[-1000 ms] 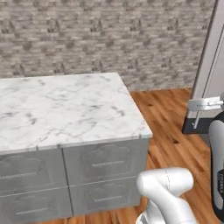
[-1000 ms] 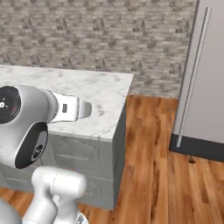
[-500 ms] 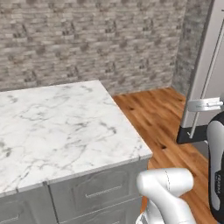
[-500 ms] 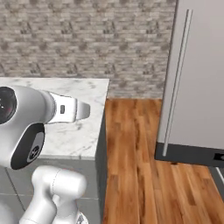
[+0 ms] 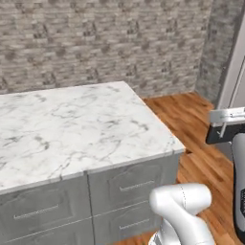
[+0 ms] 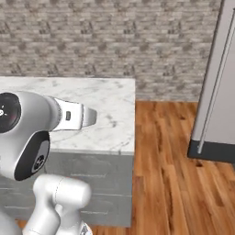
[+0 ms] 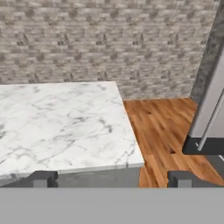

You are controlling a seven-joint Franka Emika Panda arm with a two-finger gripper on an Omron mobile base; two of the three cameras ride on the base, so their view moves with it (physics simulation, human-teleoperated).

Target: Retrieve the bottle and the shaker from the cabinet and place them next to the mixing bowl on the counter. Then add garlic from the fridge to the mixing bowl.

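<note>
Brick wall (image 6: 114,41) backs a tall grey flat-doored fridge (image 6: 220,92), closed.

Marble counter (image 5: 72,129), wood floor (image 6: 183,183), brick wall (image 7: 100,39)

Brick wall (image 5: 105,43), wood floor (image 6: 179,183), marble counter (image 5: 72,129)

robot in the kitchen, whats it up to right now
Nothing is being handled. The hand is open and empty, pointing over the corner of a marble-topped island with grey drawers. The closed grey fridge stands across the wood floor, to the right. No bottle, shaker, bowl or garlic is visible.
</note>
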